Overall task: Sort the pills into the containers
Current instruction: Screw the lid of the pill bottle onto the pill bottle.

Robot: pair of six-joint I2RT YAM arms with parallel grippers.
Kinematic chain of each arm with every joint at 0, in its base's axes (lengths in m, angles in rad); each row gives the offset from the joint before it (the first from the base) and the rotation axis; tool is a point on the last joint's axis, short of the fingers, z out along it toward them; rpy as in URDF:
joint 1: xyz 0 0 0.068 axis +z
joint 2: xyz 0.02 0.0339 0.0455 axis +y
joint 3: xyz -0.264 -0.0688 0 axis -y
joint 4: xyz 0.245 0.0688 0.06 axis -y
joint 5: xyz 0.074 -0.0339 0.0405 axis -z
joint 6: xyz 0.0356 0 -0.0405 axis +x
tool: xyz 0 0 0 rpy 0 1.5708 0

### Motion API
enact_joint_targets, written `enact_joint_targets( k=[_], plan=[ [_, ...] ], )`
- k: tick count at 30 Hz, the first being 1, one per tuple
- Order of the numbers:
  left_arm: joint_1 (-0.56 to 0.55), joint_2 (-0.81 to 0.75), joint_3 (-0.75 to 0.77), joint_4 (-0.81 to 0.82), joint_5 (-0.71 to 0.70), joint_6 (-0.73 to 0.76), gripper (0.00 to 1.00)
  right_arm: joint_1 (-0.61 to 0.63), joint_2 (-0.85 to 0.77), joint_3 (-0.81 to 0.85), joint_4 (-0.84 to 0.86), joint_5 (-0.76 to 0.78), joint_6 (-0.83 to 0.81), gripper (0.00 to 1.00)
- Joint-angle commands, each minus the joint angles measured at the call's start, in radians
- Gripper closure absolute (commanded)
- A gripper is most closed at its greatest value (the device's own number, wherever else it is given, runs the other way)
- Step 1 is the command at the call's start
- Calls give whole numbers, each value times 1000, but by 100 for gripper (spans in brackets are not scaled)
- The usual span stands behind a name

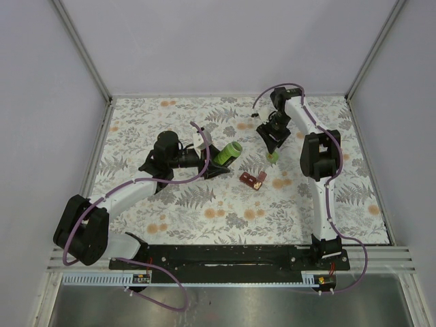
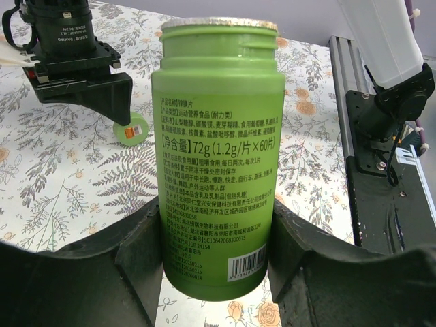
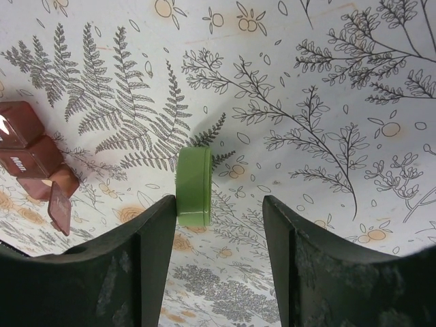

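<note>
L gripper (image 1: 216,165) clamped on green bottle (image 2: 218,157), cap off, mid-frame in top view. R gripper (image 3: 218,204) released, fingers apart. Green cap (image 3: 193,187) stands on edge touching one finger; pill box (image 3: 34,157) at wrist view's left edge.

Pill box (image 3: 30,153) runs off the right wrist view's left edge; overhead, the left pincer (image 1: 218,163) hides the base of the green bottle (image 1: 230,151).

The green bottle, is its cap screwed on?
No, the green bottle shows bare neck threads; its green cap rests on the cloth.
</note>
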Motion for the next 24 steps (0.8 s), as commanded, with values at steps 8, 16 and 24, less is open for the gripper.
enact_joint_targets(
  k=[8, 16, 24],
  plan=[
    [4, -33, 36, 46, 38, 18, 100, 7, -84, -58, -117, 73, -31, 37],
    [4, -27, 42, 43, 43, 17, 100, -6, -84, -55, -112, 107, -40, 37],
    [4, -22, 56, 26, 41, 21, 100, -18, -83, -54, -106, 107, -50, 37]
  ],
)
